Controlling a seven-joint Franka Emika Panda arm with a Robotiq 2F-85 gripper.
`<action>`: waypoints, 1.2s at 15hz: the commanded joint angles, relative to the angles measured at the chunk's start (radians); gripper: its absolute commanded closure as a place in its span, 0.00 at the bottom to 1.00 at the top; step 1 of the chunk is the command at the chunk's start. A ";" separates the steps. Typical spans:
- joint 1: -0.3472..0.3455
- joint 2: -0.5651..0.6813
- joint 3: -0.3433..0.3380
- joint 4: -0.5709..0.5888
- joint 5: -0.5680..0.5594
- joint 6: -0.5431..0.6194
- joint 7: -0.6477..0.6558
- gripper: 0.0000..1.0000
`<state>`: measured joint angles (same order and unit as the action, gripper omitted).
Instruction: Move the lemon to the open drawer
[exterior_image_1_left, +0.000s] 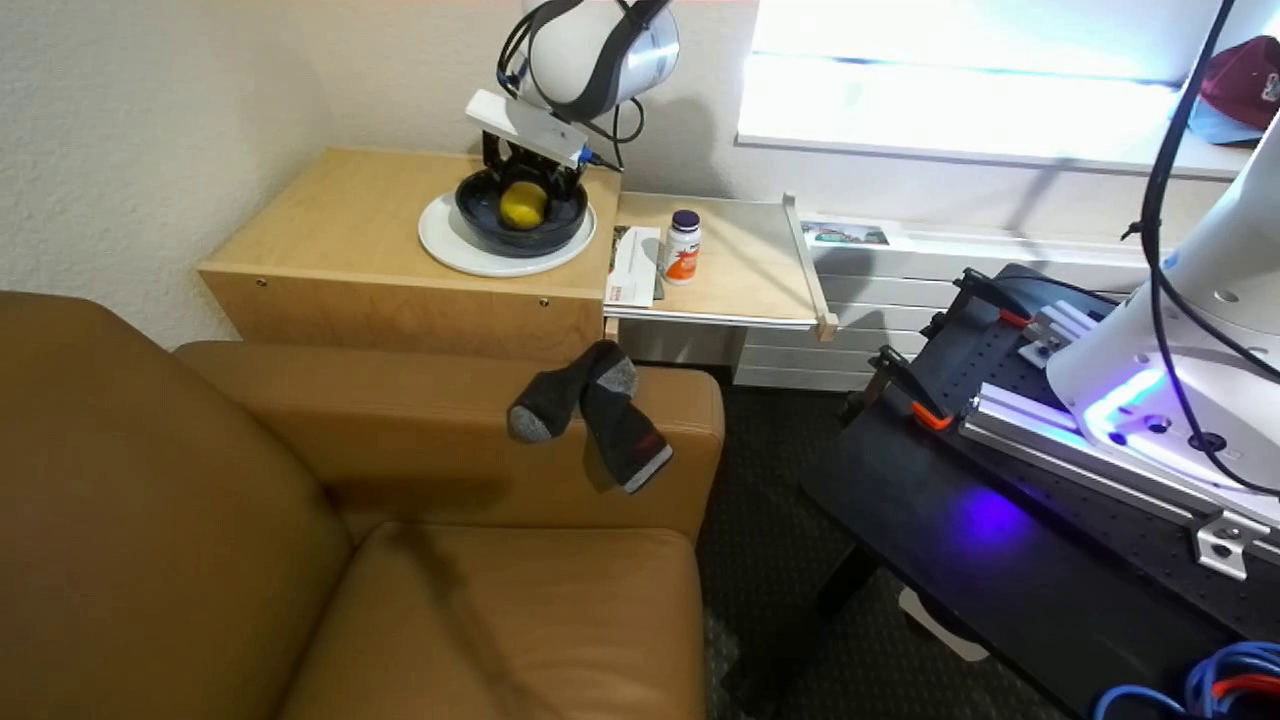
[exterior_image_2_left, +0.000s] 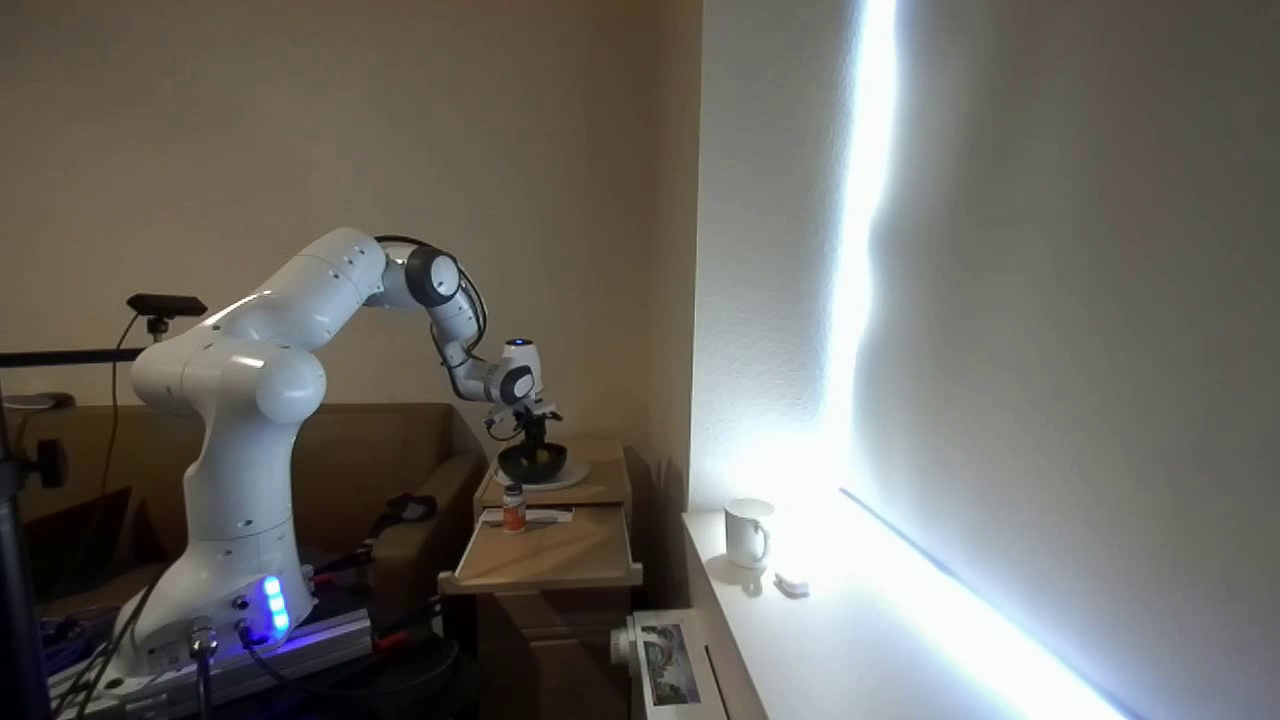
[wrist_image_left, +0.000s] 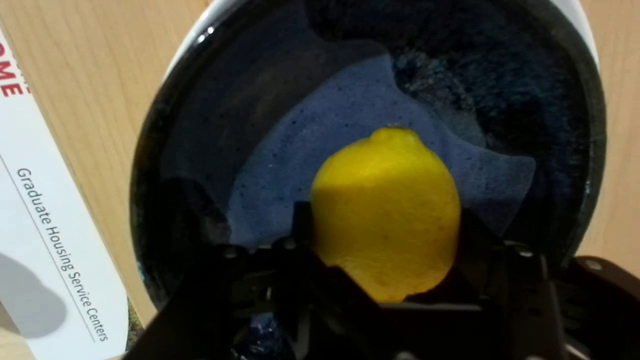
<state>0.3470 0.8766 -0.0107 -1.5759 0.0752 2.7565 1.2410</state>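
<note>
Lemon (wrist_image_left: 386, 205), round, nub-tipped, sits between the end effector's fingers.

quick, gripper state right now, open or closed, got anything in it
Gripper: still closing on the lemon; whether the lemon is lifted clear of the bowl cannot be told.

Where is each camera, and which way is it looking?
Wrist view: just above the gripper, looking down into the dark bowl; its fingers flank the lemon.
An exterior view: high by the brown leather sofa, looking down at the wooden side table; the robot's base, wrist and gripper show.
An exterior view: beside the windowsill, facing the open drawer; nearly the whole arm shows.
Both exterior views share the side table, open drawer, bowl, lemon and pill bottle.
</note>
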 joint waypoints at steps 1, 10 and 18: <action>-0.027 0.012 0.028 0.007 0.048 0.012 -0.038 0.56; -0.082 -0.296 0.101 -0.200 0.092 0.009 -0.196 0.56; -0.115 -0.687 -0.042 -0.565 -0.016 -0.311 -0.110 0.56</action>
<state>0.2717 0.3365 -0.0338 -1.9568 0.0907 2.4536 1.0851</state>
